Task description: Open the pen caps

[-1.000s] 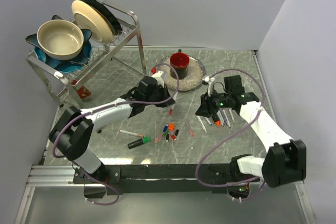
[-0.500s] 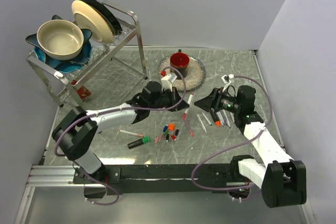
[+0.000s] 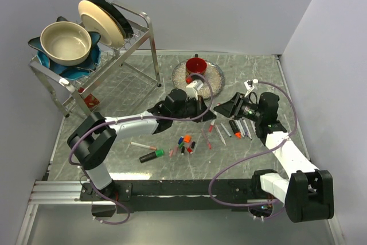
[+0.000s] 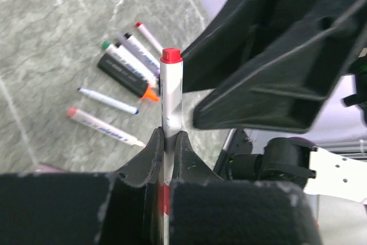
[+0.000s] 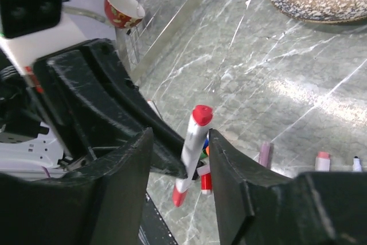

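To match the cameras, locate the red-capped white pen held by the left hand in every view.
Top external: red-capped pen, centre, between left hand and right hand.
Left wrist: centre, sticking up from the hand.
Right wrist: centre, between its fingers.
Shared landmark: the left hand clamping it.

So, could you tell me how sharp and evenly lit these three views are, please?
Top view: evenly lit and sharp, with only soft shadows on the table. Left wrist view: the red-capped pen is crisp, while the left hand gripping it is dark and soft. Right wrist view: a bright glare patch lies on the table, and the right hand is a dark foreground shape.
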`<action>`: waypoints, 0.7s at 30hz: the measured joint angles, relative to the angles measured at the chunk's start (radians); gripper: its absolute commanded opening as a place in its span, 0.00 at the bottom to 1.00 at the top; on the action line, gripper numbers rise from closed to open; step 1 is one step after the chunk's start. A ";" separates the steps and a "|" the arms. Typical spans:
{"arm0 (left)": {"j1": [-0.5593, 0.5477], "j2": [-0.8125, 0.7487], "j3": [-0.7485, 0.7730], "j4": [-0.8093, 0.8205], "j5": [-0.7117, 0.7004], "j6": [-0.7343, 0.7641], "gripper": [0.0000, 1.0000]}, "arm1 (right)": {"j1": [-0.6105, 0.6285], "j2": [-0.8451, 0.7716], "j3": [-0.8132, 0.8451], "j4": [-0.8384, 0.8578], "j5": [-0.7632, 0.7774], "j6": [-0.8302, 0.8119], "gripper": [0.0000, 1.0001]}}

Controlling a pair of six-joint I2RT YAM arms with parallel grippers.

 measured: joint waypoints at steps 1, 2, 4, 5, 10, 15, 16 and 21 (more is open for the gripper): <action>-0.003 0.000 0.005 0.002 0.000 -0.005 0.01 | 0.000 0.003 0.000 0.000 0.000 0.003 0.50; -0.005 0.000 0.007 0.006 0.001 -0.006 0.01 | 0.000 0.006 0.000 0.002 0.000 0.005 0.50; -0.011 0.000 0.011 0.015 0.002 -0.013 0.01 | 0.000 0.013 0.000 0.004 0.001 0.008 0.49; -0.014 0.000 0.013 0.015 0.003 -0.013 0.01 | 0.000 0.017 0.000 0.005 0.001 0.009 0.44; -0.024 0.004 0.030 0.015 0.010 -0.018 0.16 | 0.000 0.027 -0.003 0.027 -0.019 0.018 0.00; -0.024 0.009 0.029 0.035 0.027 -0.028 0.59 | -0.022 0.019 -0.023 0.069 -0.065 0.027 0.00; -0.025 0.009 0.024 0.050 0.030 -0.031 0.62 | -0.032 0.010 -0.031 0.088 -0.076 0.034 0.00; -0.025 0.008 -0.004 0.073 0.049 -0.024 0.61 | -0.115 -0.026 -0.046 0.135 -0.109 0.068 0.00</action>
